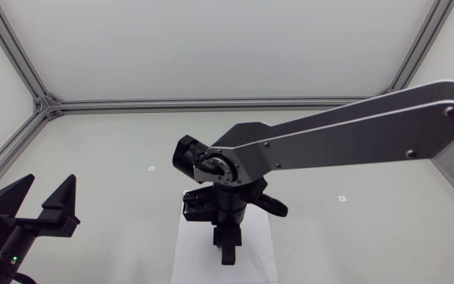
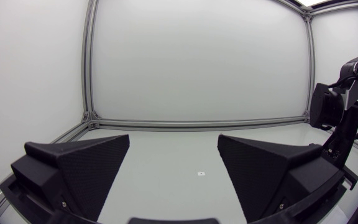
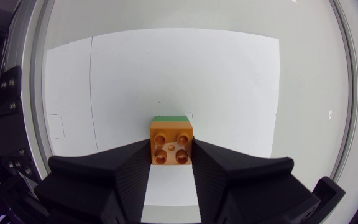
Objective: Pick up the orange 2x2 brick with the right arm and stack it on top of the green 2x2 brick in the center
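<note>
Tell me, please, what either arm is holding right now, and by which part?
The right arm's jaws hold the orange brick by its two opposite side walls. The left arm's jaws are open and empty.

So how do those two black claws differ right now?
The left gripper is open and empty, its fingers spread wide; the right gripper is shut on the orange brick. The left gripper sits at the table's left side, while the right gripper hangs over the white sheet in the middle, pointing down. Both are matte black with two broad wedge-shaped fingers.
</note>
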